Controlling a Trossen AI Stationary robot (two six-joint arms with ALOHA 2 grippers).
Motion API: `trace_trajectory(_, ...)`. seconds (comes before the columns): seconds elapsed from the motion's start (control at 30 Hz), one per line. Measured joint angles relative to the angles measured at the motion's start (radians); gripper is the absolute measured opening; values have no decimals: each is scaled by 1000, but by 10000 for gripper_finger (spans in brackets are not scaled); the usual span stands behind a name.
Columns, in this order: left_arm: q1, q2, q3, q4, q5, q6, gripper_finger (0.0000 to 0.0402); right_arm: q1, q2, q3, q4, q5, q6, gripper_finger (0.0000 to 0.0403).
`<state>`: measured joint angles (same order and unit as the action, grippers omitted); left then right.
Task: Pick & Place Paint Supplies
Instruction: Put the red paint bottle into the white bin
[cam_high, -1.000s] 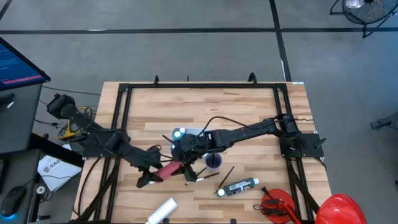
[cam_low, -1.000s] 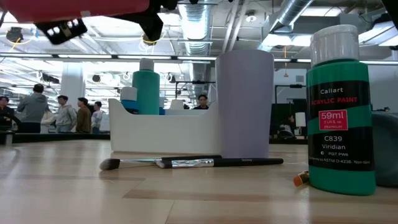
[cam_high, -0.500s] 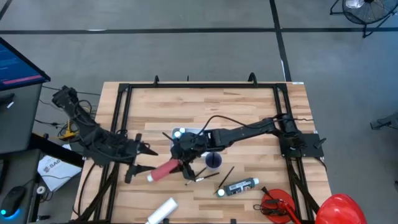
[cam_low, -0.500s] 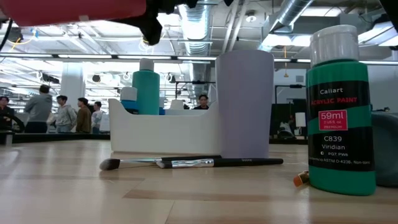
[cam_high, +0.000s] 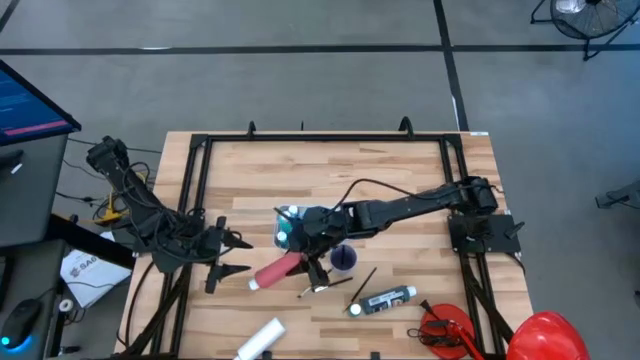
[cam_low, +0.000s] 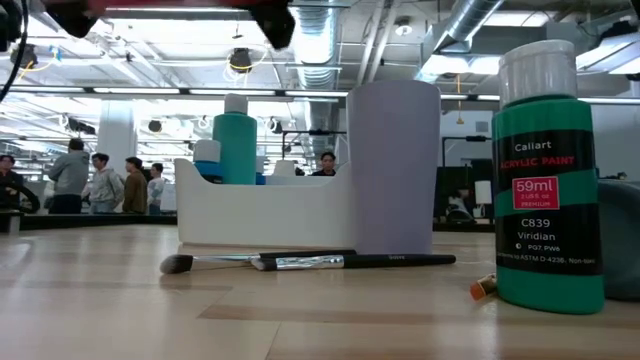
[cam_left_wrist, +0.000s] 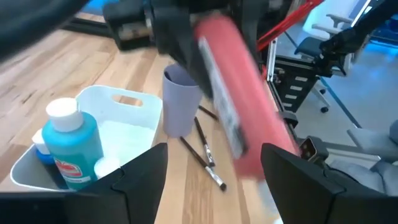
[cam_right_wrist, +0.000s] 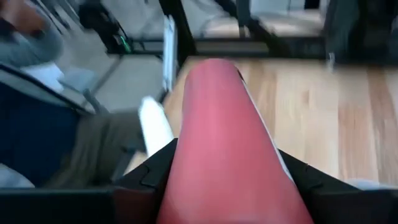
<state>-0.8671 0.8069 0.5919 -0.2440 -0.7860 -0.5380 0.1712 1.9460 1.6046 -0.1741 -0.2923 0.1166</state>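
- Carrying step in hand, by the look of it; long red paint tube (cam_high: 279, 271) up in the air over the middle of the pale wooden table (cam_high: 400, 170), pinched at one end by the right gripper (cam_high: 308, 262), fingers pressed on both its sides
- Left gripper (cam_high: 235, 254) near the tube's far end but not touching; fingers spread, nothing between them; waiting at the table's left side
- White plastic tray with a handle (cam_left_wrist: 127, 106) just beside the tube, with a teal bottle with a white cap (cam_left_wrist: 71, 144) standing inside; tall grey-purple cup (cam_left_wrist: 180, 99) touching the tray's end
- Thin dark-handled brush (cam_low: 300, 261) flat on the wood in front of the tray; green paint bottle with a white cap (cam_low: 546, 170) standing well off to one side
- Next move, most likely: swing the tube over the tray, lower it into the free space beside the teal bottle, then let go; needs care not to knock the cup or the bottle; could also go to the left gripper instead, hard to say
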Motion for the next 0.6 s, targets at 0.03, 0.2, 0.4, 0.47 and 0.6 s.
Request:
trace_trajectory(0.03, -4, -2, 0, -1, 0, 1, 249, 0, -24, -29, 23, 3, -8, 169)
trace_trajectory(0.2, -17, -3, 0, -12, 0, -1, 244, 4, -197, -228, 155, 11, -11, 194)
trace_trajectory(0.4, -16, 40, 0, -7, -110, 10, 242, -6, -396, -488, 539, 25, 40, 192)
trace_trajectory(0.47, -16, 70, 0, 15, -218, 36, 242, -13, -428, -555, 647, 33, 58, 177)
trace_trajectory(0.6, 5, 158, 0, 152, -436, 141, 241, -17, -424, -625, 902, 68, 68, 170)
